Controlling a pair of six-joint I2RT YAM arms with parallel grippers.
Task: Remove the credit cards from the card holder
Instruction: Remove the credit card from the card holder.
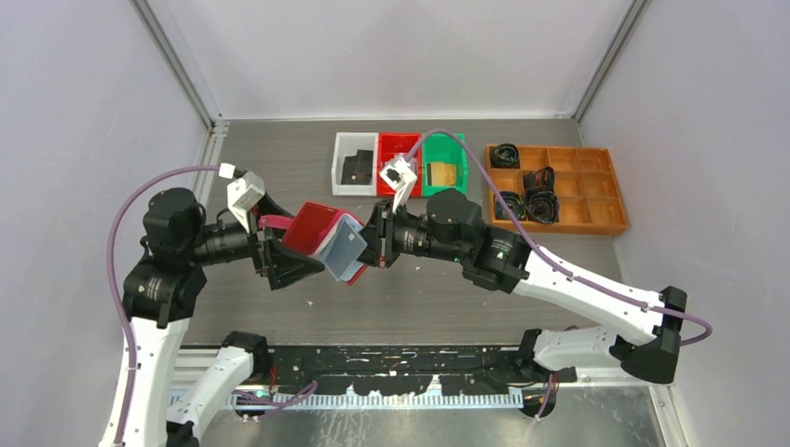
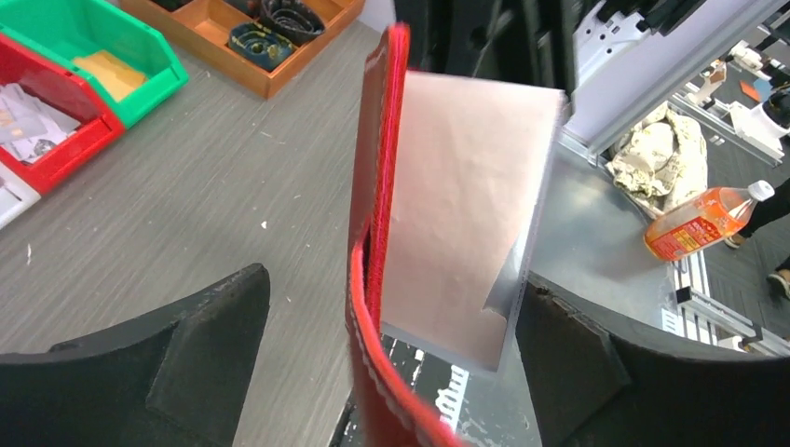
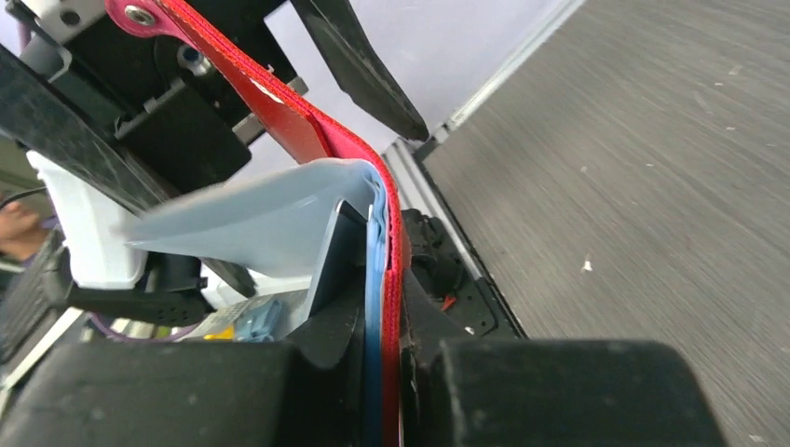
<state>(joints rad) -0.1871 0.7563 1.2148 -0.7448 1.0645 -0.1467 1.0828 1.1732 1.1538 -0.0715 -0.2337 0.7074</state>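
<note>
The red card holder [image 1: 315, 231] hangs open in the air above the table, between my two grippers. Its pale blue-grey pocket pages [image 1: 346, 250] fan out toward the right arm. My right gripper [image 1: 374, 246] is shut on the holder's red cover and one blue page [image 3: 374, 279], as the right wrist view [image 3: 384, 368] shows. My left gripper [image 1: 291, 250] is open; its fingers [image 2: 186, 363] stand wide apart either side of the red cover [image 2: 374, 214] without touching it. Clear plastic bags [image 2: 26, 114] lie in the red bin [image 2: 65, 154]. I cannot tell whether the pale page [image 2: 466, 205] holds a card.
White [image 1: 354, 149], red [image 1: 396, 144] and green [image 1: 447, 154] bins stand at the back; the white one holds a flat black item [image 1: 355, 169], the green a tan item [image 1: 443, 175]. An orange divided tray [image 1: 596, 191] with black coiled cables stands at the back right.
</note>
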